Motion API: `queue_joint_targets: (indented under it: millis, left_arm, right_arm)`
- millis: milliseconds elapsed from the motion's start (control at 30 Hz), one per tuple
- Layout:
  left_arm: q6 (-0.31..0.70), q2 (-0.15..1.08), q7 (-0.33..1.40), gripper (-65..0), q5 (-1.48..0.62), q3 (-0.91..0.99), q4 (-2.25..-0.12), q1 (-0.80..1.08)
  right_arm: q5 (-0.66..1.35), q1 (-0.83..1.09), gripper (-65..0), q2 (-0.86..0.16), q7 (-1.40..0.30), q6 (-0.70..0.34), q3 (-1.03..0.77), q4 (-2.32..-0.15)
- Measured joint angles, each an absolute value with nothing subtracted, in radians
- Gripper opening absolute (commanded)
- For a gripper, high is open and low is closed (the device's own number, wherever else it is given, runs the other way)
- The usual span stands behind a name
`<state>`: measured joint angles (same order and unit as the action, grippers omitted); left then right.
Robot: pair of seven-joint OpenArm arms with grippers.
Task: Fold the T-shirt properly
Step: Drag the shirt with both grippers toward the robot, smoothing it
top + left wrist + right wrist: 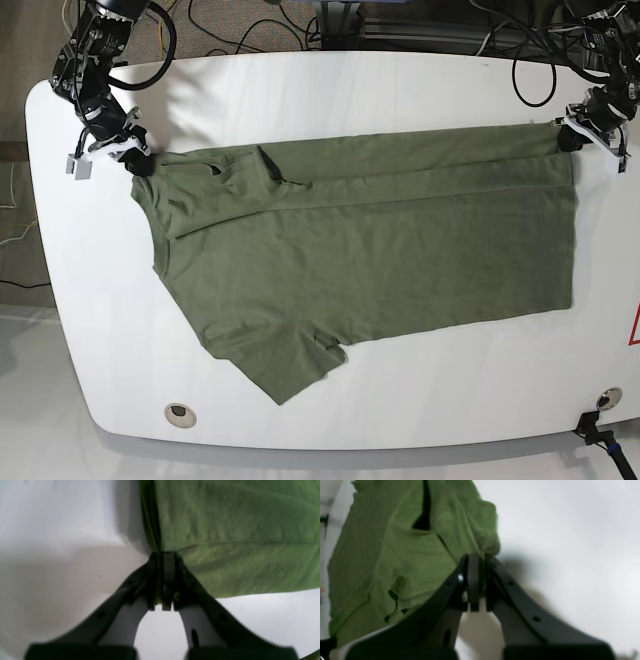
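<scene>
The olive-green T-shirt [370, 250] lies across the white table, collar end at the left and hem at the right, with its far long edge folded over toward the middle. One sleeve sticks out at the front left. My left gripper [568, 137] sits at the shirt's far right corner; in the left wrist view its jaws [163, 555] are shut on the fabric edge of the T-shirt [237, 530]. My right gripper [140, 163] is at the far left corner by the shoulder; in the right wrist view it [477, 557] is shut on bunched cloth of the T-shirt [395, 555].
The white table [300, 90] has rounded corners, and bare surface surrounds the shirt. Cables [250, 30] run behind the back edge. A small round fitting [180, 413] sits near the front left, another [606, 399] at the front right corner.
</scene>
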<state>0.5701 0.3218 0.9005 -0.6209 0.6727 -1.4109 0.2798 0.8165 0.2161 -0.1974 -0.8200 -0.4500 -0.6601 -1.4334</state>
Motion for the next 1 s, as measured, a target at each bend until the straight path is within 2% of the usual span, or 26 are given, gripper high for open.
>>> queue_joint_targets:
  millis: [133, 467, 867, 1000]
  left_arm:
    - [0.570, 0.326, 0.881, -63.0, -0.621, 0.629, -1.413, 0.276]
    - [0.577, 0.326, 0.848, -63.0, -0.629, 0.589, -1.414, 0.284]
    - [0.586, 0.350, 0.796, -63.0, -0.675, 0.594, -1.427, 0.408]
    - [0.594, 0.353, 0.769, -63.0, -0.701, 0.598, -1.431, 0.467]
  right_arm:
    - [0.820, 0.279, -65.0, -0.197, -0.814, -0.447, -0.660, -1.499]
    - [0.840, 0.418, -65.0, -0.203, -0.807, -0.456, -0.739, -1.504]
    - [0.881, 0.531, -65.0, -0.203, -0.778, -0.477, -0.734, -1.517]
    - [0.858, 0.602, -65.0, -0.202, -0.795, -0.467, -0.733, -1.589]
